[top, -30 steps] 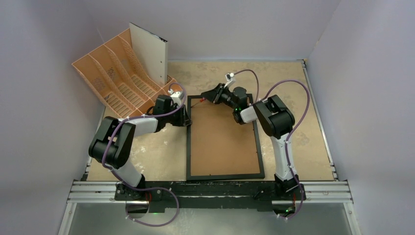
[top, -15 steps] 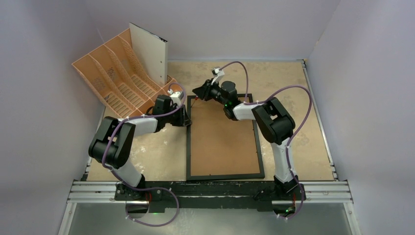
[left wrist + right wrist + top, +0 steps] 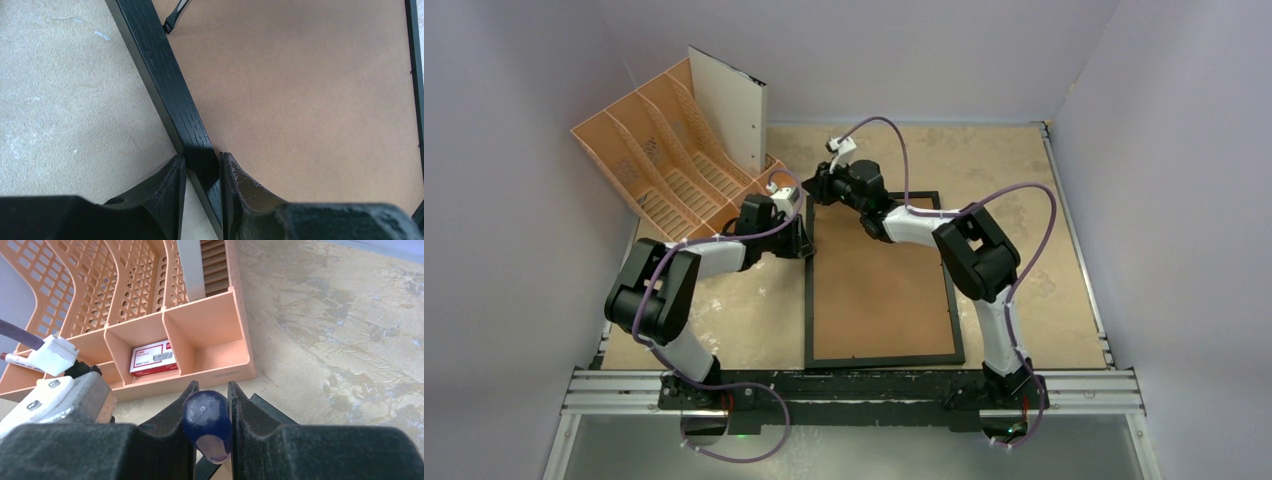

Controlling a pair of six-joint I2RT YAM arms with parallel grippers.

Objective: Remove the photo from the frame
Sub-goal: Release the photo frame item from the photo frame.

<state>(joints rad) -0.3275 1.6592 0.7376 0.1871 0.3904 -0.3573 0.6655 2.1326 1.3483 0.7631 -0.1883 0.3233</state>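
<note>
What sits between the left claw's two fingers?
A black side rail of the frame, with the left gripper shut on it. The left wrist view shows it.

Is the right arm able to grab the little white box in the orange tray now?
Probably not yet. Its fingers are shut on a blue handle, so they are full, though the box lies close by in an open compartment.

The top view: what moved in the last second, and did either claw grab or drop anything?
The right gripper swung left along the far edge of the frame to its far left corner, still shut on the blue-handled tool. Nothing grabbed or dropped. The left gripper stayed clamped on the frame's left rail; frame and orange organiser unmoved.
</note>
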